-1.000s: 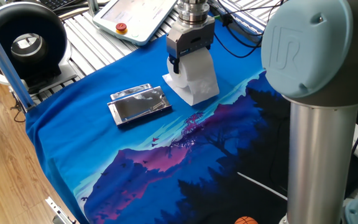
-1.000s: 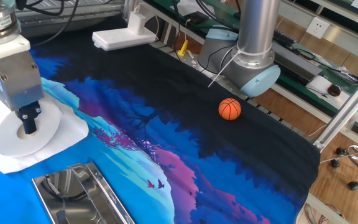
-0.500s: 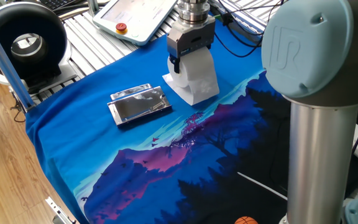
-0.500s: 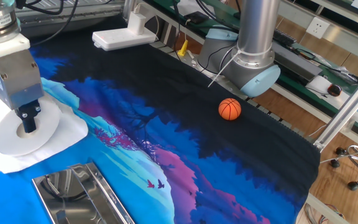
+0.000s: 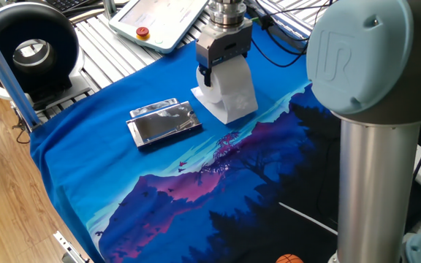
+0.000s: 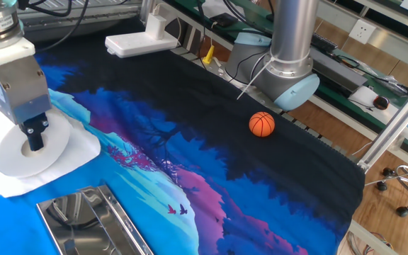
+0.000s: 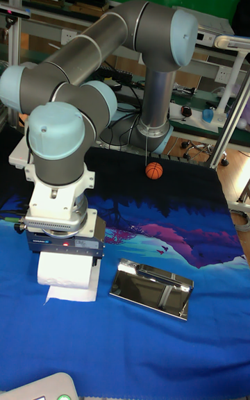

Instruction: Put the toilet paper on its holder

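Note:
The toilet paper (image 5: 234, 89) is a white embossed roll standing on the blue cloth, with its loose sheet spread flat beneath it (image 6: 20, 180). My gripper (image 6: 32, 138) comes down on it from above. One dark finger (image 6: 34, 136) sits inside the hollow core and the other is hidden behind the roll's wall, so the gripper is shut on that wall. The roll (image 7: 62, 268) hangs just under the gripper body (image 7: 64, 242) in the tall fixed view. The holder (image 5: 165, 123), a shiny silver tray with folded edges, lies flat on the cloth beside the roll (image 6: 91, 216) (image 7: 153, 289), apart from it.
A small orange ball (image 6: 261, 124) lies near the arm's base (image 6: 289, 78). A white pendant with a red button (image 5: 159, 18) and a black round device (image 5: 31, 47) sit beyond the cloth's edge. The arm's grey column (image 5: 371, 146) stands at the right.
Gripper and roll have shifted a hair to the right in the other fixed view. Holder and ball have not moved.

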`<state>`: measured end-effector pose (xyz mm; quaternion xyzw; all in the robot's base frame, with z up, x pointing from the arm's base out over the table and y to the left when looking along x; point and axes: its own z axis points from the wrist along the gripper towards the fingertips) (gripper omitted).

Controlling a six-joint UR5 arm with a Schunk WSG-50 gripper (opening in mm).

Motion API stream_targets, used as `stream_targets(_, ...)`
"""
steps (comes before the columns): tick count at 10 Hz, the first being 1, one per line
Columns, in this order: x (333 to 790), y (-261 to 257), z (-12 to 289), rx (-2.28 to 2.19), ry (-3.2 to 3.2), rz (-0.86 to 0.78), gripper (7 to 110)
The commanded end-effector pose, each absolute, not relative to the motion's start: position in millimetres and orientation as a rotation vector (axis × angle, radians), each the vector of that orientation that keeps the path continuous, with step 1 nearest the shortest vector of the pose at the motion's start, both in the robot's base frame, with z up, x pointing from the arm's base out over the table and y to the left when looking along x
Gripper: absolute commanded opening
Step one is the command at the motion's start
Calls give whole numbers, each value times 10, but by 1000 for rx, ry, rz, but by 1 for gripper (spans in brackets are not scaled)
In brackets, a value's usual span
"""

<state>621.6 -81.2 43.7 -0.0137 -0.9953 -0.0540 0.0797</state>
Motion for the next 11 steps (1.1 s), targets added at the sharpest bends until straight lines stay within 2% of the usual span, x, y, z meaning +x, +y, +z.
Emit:
stream_targets(1, 6284, -738, 452, -32, -2986, -191, 88)
stream_targets(5, 6297, -623, 410, 21, -2977, -256, 88)
stream_targets(6, 6313, -667, 399, 30, -2985, -227, 88)
stream_targets(7, 6353, -831, 368, 12, -3005, -124, 88)
stream_targets(8, 6299, -849, 373, 12, -2983, -112, 88)
stream_targets(9, 6258, -761, 380, 47, -2963, -166, 66)
stream_targets(10, 6259, -748, 395, 45, -2954, -156, 66)
stream_targets(11, 6268, -777, 399, 70, -2953, -134, 88)
